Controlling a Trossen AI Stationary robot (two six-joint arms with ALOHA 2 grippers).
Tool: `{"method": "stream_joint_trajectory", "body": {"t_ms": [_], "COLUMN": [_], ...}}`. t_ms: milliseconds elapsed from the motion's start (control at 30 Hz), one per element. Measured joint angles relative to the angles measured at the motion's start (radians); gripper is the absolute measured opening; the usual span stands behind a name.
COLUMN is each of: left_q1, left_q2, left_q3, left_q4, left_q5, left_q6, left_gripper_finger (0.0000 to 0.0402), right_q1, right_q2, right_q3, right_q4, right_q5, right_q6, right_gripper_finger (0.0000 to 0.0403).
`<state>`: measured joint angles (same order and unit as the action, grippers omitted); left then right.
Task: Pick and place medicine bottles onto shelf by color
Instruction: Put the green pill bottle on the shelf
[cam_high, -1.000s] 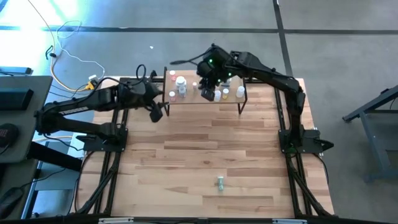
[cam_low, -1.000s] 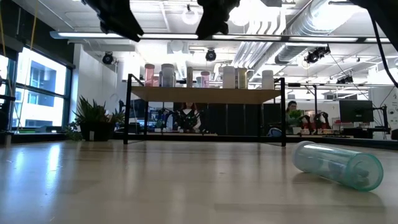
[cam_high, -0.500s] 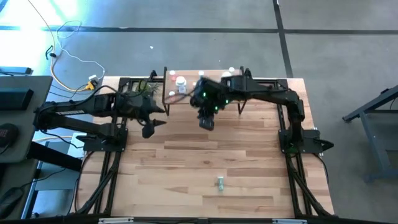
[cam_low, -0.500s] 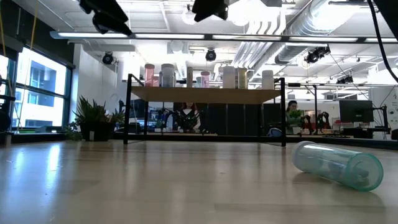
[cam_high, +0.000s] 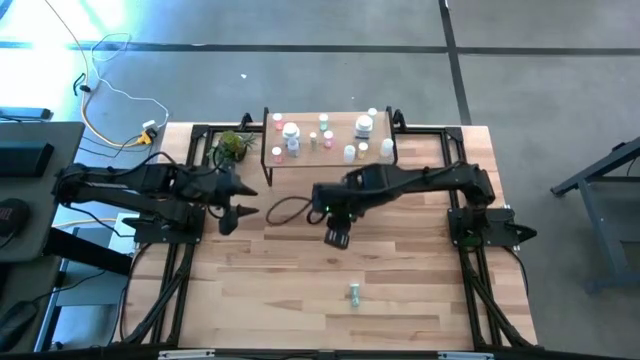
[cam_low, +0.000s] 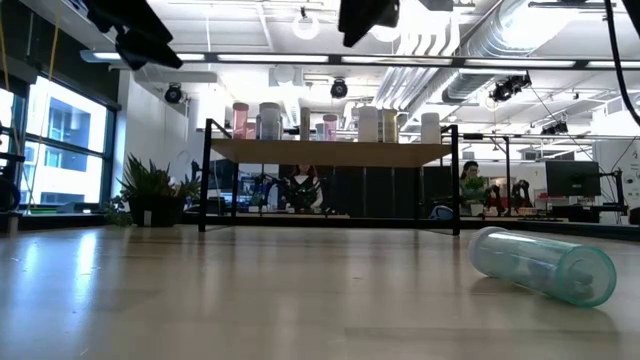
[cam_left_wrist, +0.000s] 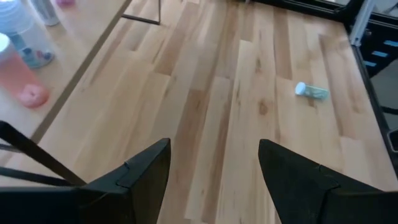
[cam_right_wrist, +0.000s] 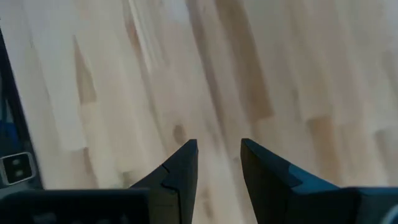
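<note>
Right end effector (cam_high: 337, 237) over mid worktop (cam_high: 300, 290), fingers (cam_right_wrist: 180, 168) slightly apart, nothing between them, just bare wood below. Left end effector (cam_high: 226, 222) near left side of worktop, jaws spread wide, empty too. Shelf (cam_high: 330, 158) at far edge already loaded with bunch of medicine bottles (cam_high: 291, 133), white and pink ones. One green bottle (cam_high: 354, 293) lies on its side near front of worktop, well apart from both arms. Little plant (cam_high: 233, 146) just left of shelf.

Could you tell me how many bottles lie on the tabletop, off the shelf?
1: a green bottle on its side near the table's front edge; the shelf could hide others.
</note>
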<state>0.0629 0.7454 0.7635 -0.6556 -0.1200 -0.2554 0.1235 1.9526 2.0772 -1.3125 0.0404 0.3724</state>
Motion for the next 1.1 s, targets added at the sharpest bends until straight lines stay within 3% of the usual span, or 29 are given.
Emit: {"method": "stream_joint_trajectory", "body": {"t_ms": [767, 1100], "left_q1": [-0.082, -0.106], "left_q2": [-0.001, -0.001], "left_q3": [0.0, 0.0], "left_q4": [-0.004, -0.002], "left_q5": [-0.029, -0.032], "left_q6": [0.001, -0.007], "left_gripper_finger": [0.0232, 0.0232], "right_q1": [0.247, 0.327], "right_q2": [0.0, 0.0], "right_q3": [-0.298, -0.376], "right_q4": [0.08, 0.173], "right_q5": [-0.078, -0.046], "right_q6": [0.647, 0.908], "right_gripper_finger": [0.0114, 0.0115]}}
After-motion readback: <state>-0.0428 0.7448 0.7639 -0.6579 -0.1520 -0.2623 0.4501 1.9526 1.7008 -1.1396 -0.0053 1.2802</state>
